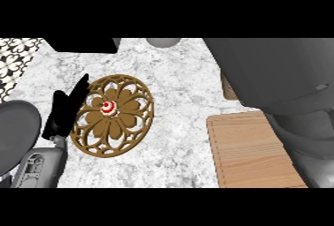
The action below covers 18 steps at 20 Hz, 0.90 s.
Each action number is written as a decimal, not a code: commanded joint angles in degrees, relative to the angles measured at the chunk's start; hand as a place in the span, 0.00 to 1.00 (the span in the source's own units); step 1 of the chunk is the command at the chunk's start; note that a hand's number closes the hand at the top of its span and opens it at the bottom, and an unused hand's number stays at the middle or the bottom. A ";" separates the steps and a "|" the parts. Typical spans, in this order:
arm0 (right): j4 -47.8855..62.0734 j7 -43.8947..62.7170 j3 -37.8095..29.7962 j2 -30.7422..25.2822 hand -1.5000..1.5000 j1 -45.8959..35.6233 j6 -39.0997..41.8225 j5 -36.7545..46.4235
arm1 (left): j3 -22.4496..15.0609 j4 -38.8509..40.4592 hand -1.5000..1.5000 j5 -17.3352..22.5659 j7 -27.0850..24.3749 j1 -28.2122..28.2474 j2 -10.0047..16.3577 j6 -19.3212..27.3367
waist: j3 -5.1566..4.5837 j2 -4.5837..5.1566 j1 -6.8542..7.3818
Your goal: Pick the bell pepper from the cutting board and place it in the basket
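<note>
The trivet [115, 115], a round brown openwork piece, lies on the counter [183, 88] toward its left edge, about midway between the near and far edges. At the trivet's middle sits a small red and white thing [108, 107]. It is too small to tell whether it is the pepper, and nothing else here could be it.

The left hand [64, 114] stands at the trivet's left rim, just beside it. Its black fingers [81, 87] are straight and held together, pointing toward the far edge, and they are curled round nothing. Its grey forearm [40, 167] comes in from the near left corner.

The board [251, 152], of pale wood, lies at the near right corner, well apart from the trivet, with bare counter between them. The part of the board that shows is plain wood.

The right arm [280, 75] is a large grey mass over the counter's right side, covering the board's far right part. The right hand is out of sight, so I cannot tell how it is held.

A dark block [81, 44] and a grey round shape [163, 42] sit at the far edge
</note>
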 commanded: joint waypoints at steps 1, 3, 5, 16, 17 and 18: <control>7.44 -0.22 2.37 -4.27 1.00 -1.79 6.64 3.33 | -0.40 0.56 0.50 -0.78 0.00 -0.03 -0.45 0.69 | -0.01 0.17 -0.59; 10.56 1.23 3.83 -5.16 1.00 -3.50 9.27 5.28 | -0.24 -0.24 0.50 -0.59 -0.07 -0.13 0.09 0.24 | -0.03 0.09 -0.41; 11.94 -0.65 4.42 -6.62 1.00 -1.12 11.75 5.46 | 0.58 -1.31 0.50 0.90 1.06 0.49 -0.10 -0.19 | 0.06 -0.14 -0.71; 13.65 -10.47 3.00 -17.43 1.00 4.68 14.65 6.40 | 1.30 1.18 0.50 0.47 -0.26 0.30 0.05 0.13 | 0.12 -0.11 -1.39; 11.06 -14.08 2.73 -20.00 1.00 9.71 12.97 5.74 | 1.22 0.19 0.50 0.06 -0.04 0.41 0.15 0.62 | 0.18 -0.31 -2.13; 11.34 -14.97 2.53 -20.70 1.00 8.10 16.91 5.24 | 2.03 -0.90 0.50 1.44 0.37 1.03 1.20 -0.96 | 0.15 -0.35 -1.71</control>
